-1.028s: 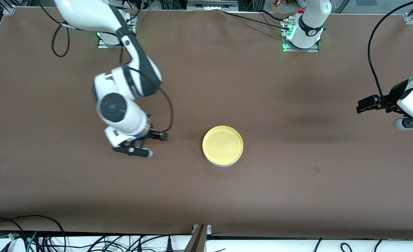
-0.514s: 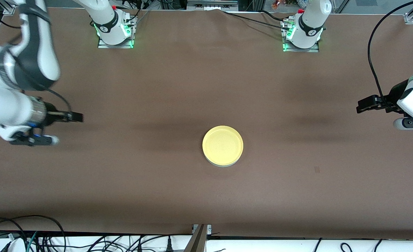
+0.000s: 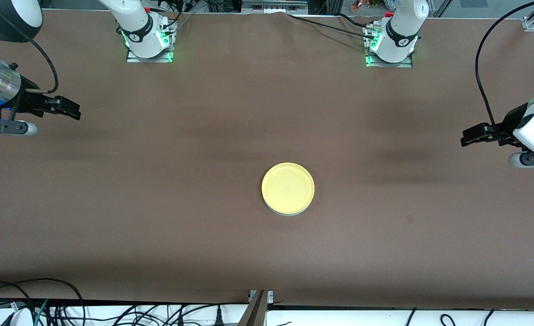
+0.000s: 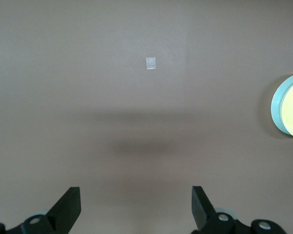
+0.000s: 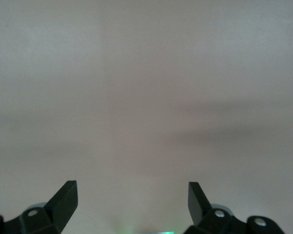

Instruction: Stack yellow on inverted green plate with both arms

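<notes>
The small round pale-yellow plate [image 3: 288, 188] sits rim-up on the small pale mint-green plate [image 4: 276, 108], near the middle of the brown cloth-covered table [image 3: 158, 235]. From the front only a thin greyish sliver of the lower plate shows under the yellow rim, so I can't tell for certain that it lies upside down. The stack looks settled and square, and I'd judge the job done.

The black two-finger right gripper [image 3: 65, 107] hangs over the right arm's end of the table, fingers spread wide with nothing between them. The black left gripper [image 3: 470, 135] waits over the left arm's end, likewise spread and empty. Both are well apart from the plates, probably parked clear so nothing nudges the stack.
</notes>
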Robot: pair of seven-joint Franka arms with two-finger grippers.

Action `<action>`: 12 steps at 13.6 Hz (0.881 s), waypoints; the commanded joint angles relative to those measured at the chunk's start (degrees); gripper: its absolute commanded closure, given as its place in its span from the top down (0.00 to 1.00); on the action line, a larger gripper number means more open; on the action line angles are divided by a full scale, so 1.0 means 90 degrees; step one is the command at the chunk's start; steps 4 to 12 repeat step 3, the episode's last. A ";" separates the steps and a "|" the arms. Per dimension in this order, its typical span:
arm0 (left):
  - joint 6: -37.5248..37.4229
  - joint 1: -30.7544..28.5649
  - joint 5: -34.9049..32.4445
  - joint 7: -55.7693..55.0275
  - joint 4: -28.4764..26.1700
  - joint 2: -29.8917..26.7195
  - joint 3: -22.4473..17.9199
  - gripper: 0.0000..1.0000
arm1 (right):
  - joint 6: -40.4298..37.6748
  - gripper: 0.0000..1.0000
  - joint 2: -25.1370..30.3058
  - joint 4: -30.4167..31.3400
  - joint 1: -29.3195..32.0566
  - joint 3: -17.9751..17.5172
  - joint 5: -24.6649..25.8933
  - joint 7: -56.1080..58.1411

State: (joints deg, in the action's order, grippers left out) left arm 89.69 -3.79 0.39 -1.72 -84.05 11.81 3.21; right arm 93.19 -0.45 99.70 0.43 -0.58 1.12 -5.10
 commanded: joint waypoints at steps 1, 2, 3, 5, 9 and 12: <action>-0.0151 0.0011 0.0094 0.0025 0.0218 0.0094 -0.0005 1.00 | 0.0173 1.00 0.0079 0.0153 0.0158 0.0287 -0.0455 -0.0078; -0.0151 0.0011 0.0103 0.0025 0.0218 0.0094 -0.0005 1.00 | 0.0173 1.00 0.0079 0.0143 0.0157 0.0298 -0.0466 -0.0097; -0.0151 0.0020 0.0103 0.0025 0.0228 0.0094 -0.0005 1.00 | 0.0182 1.00 0.0089 0.0134 0.0157 0.0298 -0.0466 -0.0088; -0.0151 0.0020 0.0103 0.0025 0.0228 0.0094 -0.0005 1.00 | 0.0182 1.00 0.0089 0.0134 0.0157 0.0298 -0.0466 -0.0088; -0.0151 0.0020 0.0103 0.0025 0.0228 0.0094 -0.0005 1.00 | 0.0182 1.00 0.0089 0.0134 0.0157 0.0298 -0.0466 -0.0088; -0.0151 0.0020 0.0103 0.0025 0.0228 0.0094 -0.0005 1.00 | 0.0182 1.00 0.0089 0.0134 0.0157 0.0298 -0.0466 -0.0088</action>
